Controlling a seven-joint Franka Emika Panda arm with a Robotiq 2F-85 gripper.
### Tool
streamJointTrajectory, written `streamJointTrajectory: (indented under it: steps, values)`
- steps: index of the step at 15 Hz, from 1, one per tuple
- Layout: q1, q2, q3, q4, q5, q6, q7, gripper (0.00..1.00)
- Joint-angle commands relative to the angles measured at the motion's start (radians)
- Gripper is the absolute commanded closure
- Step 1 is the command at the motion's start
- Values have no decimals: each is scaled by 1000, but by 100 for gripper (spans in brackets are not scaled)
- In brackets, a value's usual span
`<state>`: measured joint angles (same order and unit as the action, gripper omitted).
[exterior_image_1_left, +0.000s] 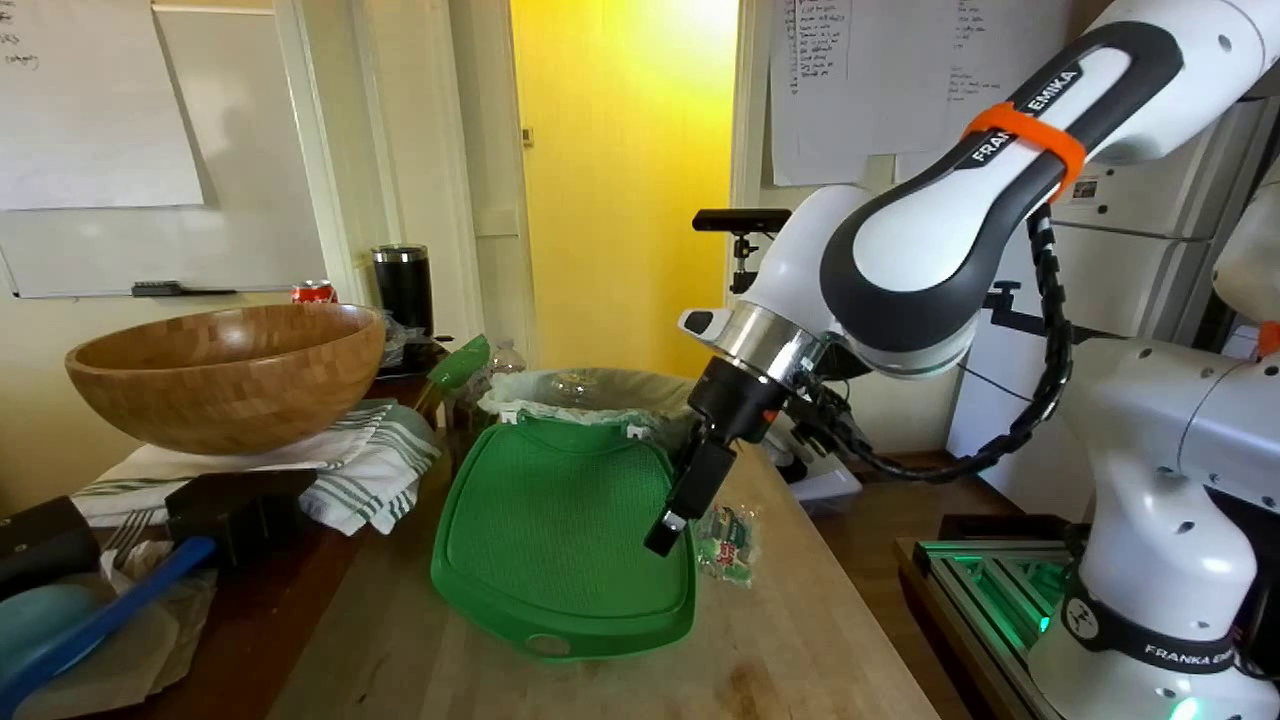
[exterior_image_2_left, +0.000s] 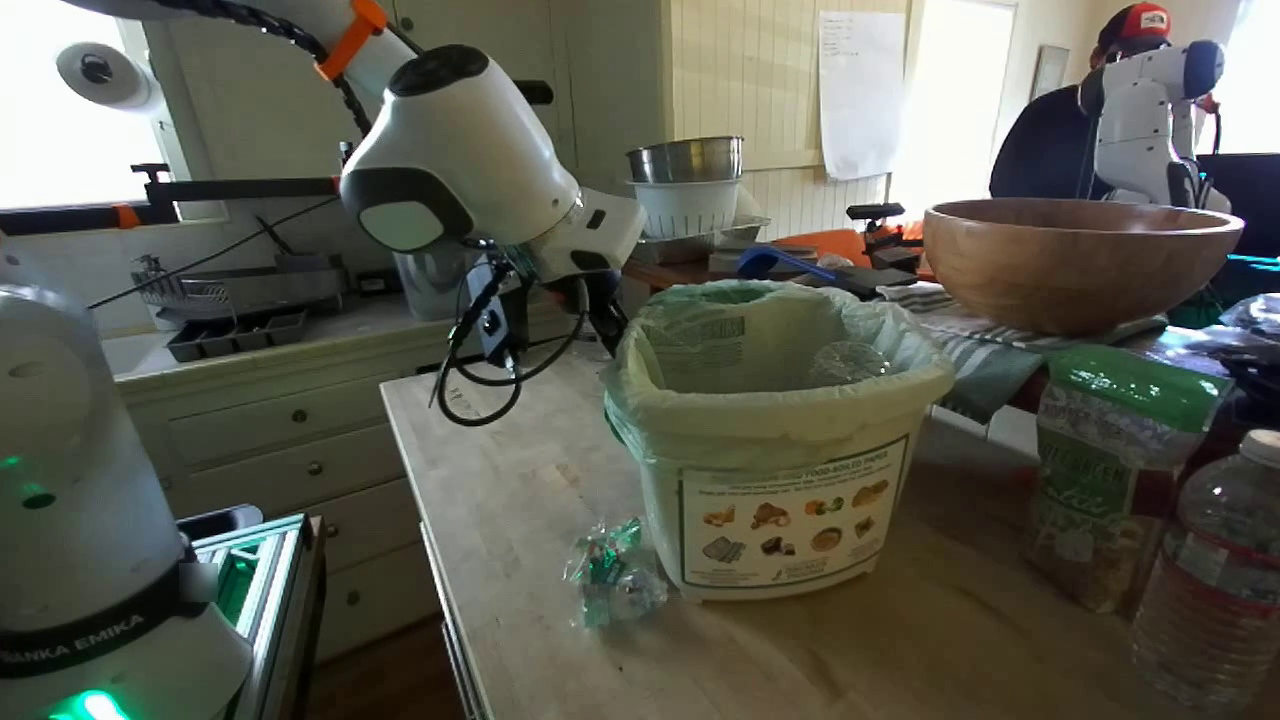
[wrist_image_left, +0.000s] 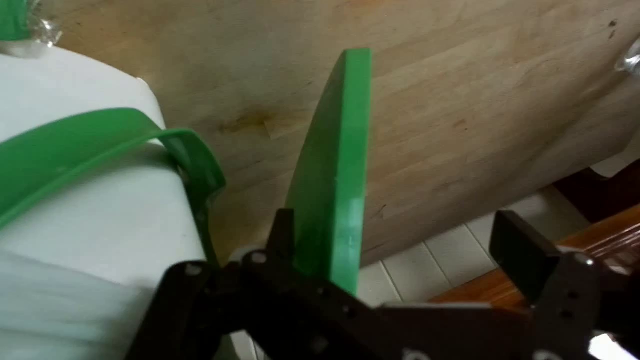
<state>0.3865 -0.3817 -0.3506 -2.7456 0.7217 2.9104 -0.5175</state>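
My gripper (exterior_image_1_left: 668, 532) points down at the right edge of a green lid (exterior_image_1_left: 565, 530), which hangs from the rim of a white bin (exterior_image_2_left: 800, 535). In the wrist view the gripper (wrist_image_left: 395, 220) is open, its fingers wide apart. The lid's edge (wrist_image_left: 352, 175) runs between them, close beside the left finger (wrist_image_left: 284, 232); whether they touch I cannot tell. A green handle (wrist_image_left: 90, 137) crosses the white bin wall at left. A clear, green-marked plastic packet (exterior_image_2_left: 615, 575) lies on the wooden worktop by the bin. The bin partly hides the gripper in an exterior view.
A big wooden bowl (exterior_image_1_left: 230, 375) rests on striped towels (exterior_image_1_left: 375, 480). A green-topped bag (exterior_image_2_left: 1105, 490) and a water bottle (exterior_image_2_left: 1215, 585) stand beside the bin. Blue-handled utensils (exterior_image_1_left: 120, 605) lie below the bowl in an exterior view. The worktop's edge runs on the robot's side.
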Motion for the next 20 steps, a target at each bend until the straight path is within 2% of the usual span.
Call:
streamJointTrajectory:
  steps: [1, 6, 9, 11, 16, 20]
  values:
    - [95, -5, -83, 8, 116, 45, -98, 0]
    - [192, -3, -193, 41, 240, 24, -205, 0]
    - [212, 12, -227, 52, 247, 23, -240, 0]
    - [191, 37, -226, 52, 199, 12, -235, 5]
    - [89, 105, -197, 31, -4, -59, -198, 0]
    - [-25, 117, -165, 20, -223, -112, -165, 0]
